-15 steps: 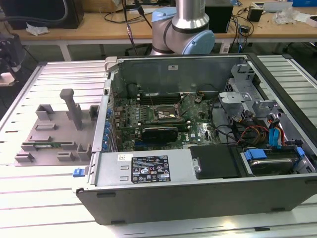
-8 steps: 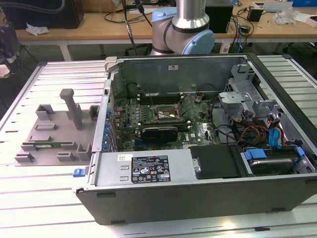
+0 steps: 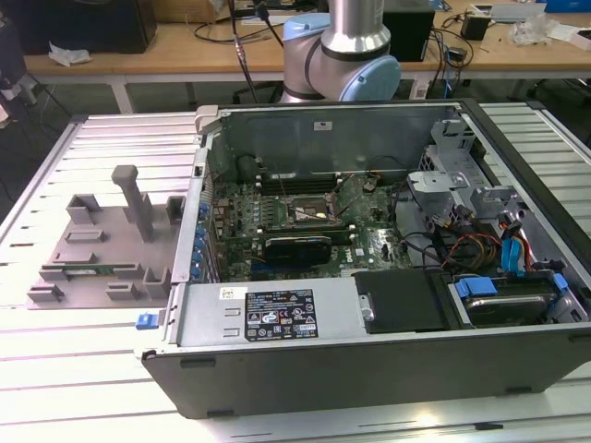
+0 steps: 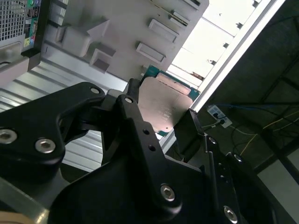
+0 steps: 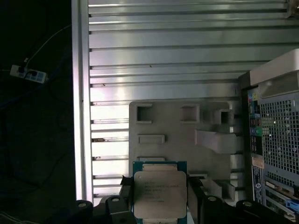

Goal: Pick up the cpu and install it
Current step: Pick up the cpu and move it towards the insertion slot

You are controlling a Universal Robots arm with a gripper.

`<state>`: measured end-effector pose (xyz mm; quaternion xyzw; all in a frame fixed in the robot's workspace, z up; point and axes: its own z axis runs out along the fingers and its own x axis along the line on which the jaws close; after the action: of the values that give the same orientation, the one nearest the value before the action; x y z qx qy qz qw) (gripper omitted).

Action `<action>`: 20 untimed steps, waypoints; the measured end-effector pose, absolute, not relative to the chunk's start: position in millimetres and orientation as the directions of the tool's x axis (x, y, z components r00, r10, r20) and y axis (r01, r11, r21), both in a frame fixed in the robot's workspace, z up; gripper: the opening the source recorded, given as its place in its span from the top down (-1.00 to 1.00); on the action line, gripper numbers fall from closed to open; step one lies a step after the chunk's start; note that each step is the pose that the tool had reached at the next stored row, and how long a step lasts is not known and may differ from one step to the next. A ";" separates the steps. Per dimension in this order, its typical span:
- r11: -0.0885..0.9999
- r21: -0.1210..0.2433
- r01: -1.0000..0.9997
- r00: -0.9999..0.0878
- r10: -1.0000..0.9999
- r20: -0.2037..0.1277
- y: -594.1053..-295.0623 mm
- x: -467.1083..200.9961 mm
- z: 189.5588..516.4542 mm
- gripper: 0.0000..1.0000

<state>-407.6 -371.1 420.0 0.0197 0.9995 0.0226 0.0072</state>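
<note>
The cpu [image 5: 160, 193] [image 4: 166, 105], a flat square chip with a silver top plate and a green rim, is clamped between the black fingers [image 5: 125, 185] of my gripper [image 5: 160, 201] [image 4: 161, 108]. In both wrist views it hangs high above the grey parts holder [image 5: 182, 135] [image 4: 117, 28] on the slatted table. In the exterior view the metal-framed socket [image 3: 309, 214] sits in the middle of the green motherboard inside the open computer case [image 3: 369, 314]. The arm's lower joints [image 3: 342, 55] stand behind the case.
The grey parts holder [image 3: 102, 249] lies at the exterior view's left of the case, with a tall post [image 3: 138, 198] and a green memory stick [image 3: 88, 271] in a slot. Drive cages, cables and a graphics card [image 3: 297, 245] crowd the case. A table edge rail [image 5: 80, 102] borders dark floor.
</note>
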 end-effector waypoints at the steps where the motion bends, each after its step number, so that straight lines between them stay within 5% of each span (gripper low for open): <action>1: 0.998 0.045 0.039 -0.999 0.040 -0.013 -371.0 -407.1 420.1 -0.08; 20: 0.998 0.045 0.039 -0.999 0.040 -0.013 -371.1 -340.9 420.0 -0.08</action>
<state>-340.9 -371.1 420.0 0.0197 0.9995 0.0225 0.0072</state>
